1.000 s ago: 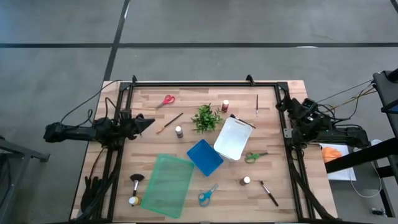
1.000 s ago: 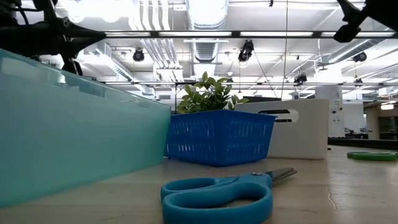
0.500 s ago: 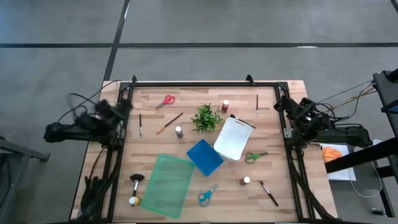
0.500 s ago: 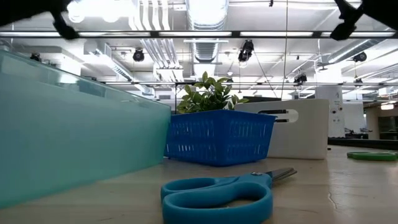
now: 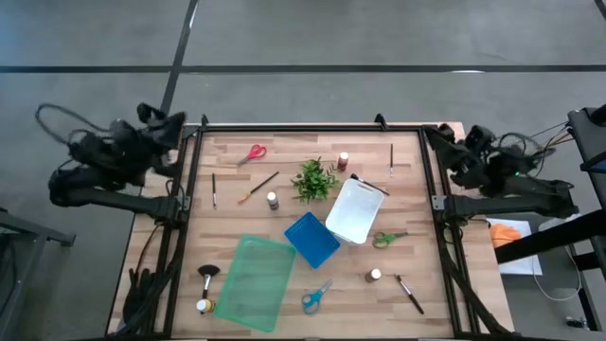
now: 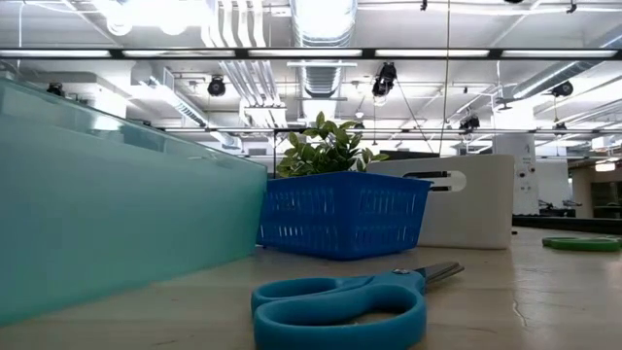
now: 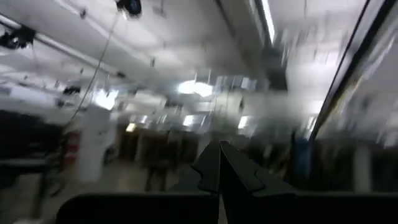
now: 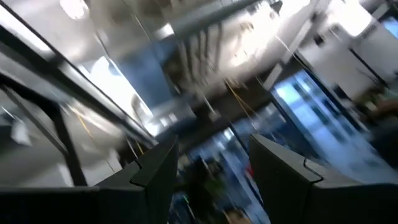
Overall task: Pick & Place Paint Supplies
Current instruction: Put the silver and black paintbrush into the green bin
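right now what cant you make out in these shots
- Low view: the green bin fills the left side and hides the table behind it; neither arm shows.
- Low view: blue basket and white bin screen all but the plant's top.
- Wrist views: only blurred ceiling and room beyond the left gripper and right gripper; no table.
- High view: paint bottle label too small to read.

My arms sit outside the bench (image 5: 407,227) frame, so nothing blocks the way down. Mid-bench is crowded: green bin (image 5: 253,281), blue basket (image 5: 311,239), white bin (image 5: 356,210) and plant (image 5: 313,180) stand close together. Cables lie along both side edges.
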Tool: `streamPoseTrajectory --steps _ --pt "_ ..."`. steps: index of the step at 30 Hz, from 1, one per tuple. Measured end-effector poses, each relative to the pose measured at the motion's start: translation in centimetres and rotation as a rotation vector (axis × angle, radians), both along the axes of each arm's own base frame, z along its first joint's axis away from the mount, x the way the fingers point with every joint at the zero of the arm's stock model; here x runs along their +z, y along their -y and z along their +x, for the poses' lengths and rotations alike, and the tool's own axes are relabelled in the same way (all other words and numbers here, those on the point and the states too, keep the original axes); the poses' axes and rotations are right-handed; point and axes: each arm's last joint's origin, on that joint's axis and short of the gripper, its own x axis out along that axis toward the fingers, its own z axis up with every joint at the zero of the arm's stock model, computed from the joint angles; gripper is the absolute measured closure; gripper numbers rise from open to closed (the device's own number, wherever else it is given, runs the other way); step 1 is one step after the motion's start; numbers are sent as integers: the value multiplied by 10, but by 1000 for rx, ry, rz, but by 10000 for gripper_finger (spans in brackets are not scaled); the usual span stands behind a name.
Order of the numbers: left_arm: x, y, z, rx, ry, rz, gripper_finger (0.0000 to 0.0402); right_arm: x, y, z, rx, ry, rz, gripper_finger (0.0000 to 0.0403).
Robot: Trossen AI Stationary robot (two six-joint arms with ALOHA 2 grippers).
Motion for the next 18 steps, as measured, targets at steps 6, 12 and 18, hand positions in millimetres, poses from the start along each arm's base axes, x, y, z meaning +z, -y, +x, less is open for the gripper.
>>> streamPoseTrajectory --steps 6,12,18 --pt "26 -6 31 294 -559 -189 346 36 0 -5 -5 -224 17 211" --pt "16 -12 48 514 -786 -639 262 60 0 -6 -6 -282 29 211" --pt "-33 -8 87 407 -1032 -943 226 74 0 0 0 -276 28 211"
